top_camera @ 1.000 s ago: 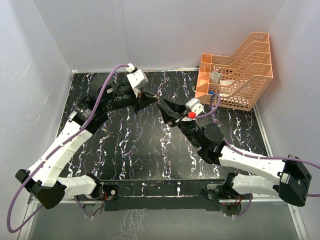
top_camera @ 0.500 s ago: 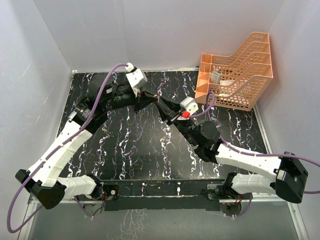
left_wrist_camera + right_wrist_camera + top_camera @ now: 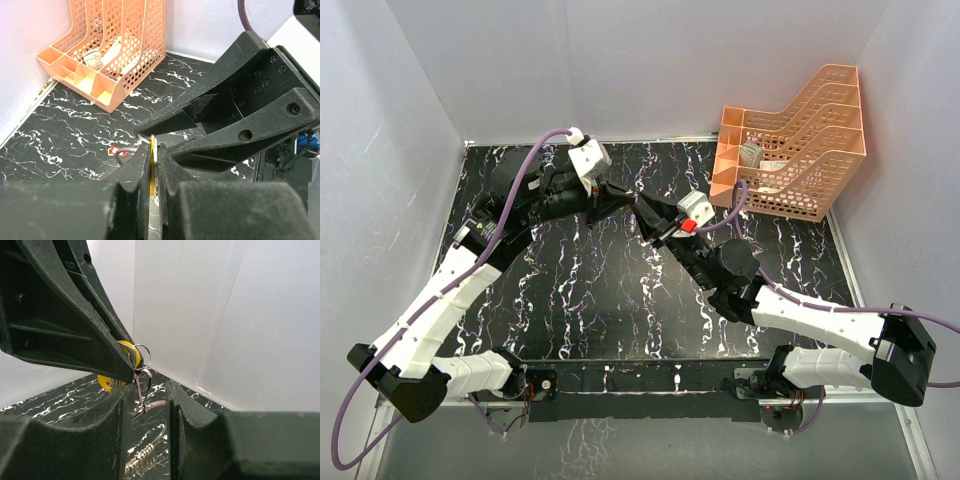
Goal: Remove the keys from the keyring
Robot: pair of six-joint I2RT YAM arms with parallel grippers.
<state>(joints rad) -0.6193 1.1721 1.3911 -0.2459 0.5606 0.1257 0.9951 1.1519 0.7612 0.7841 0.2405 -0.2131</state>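
Black marbled surface (image 3: 570, 300) lies under plain white walls, with an orange mesh tray (image 3: 800, 150) at the back right. Both arms meet above the middle. The left gripper (image 3: 628, 201) has its jaws closed on the yellow-headed key (image 3: 106, 382), held edge-on. The keyring (image 3: 140, 410), with clasp and short chain, hangs by that key between the fingers of the right gripper (image 3: 642, 211). Its jaws stand narrowly apart, and whether they pinch the metal cannot be told. A small red piece (image 3: 114, 149), too small to identify, lies on the surface below.
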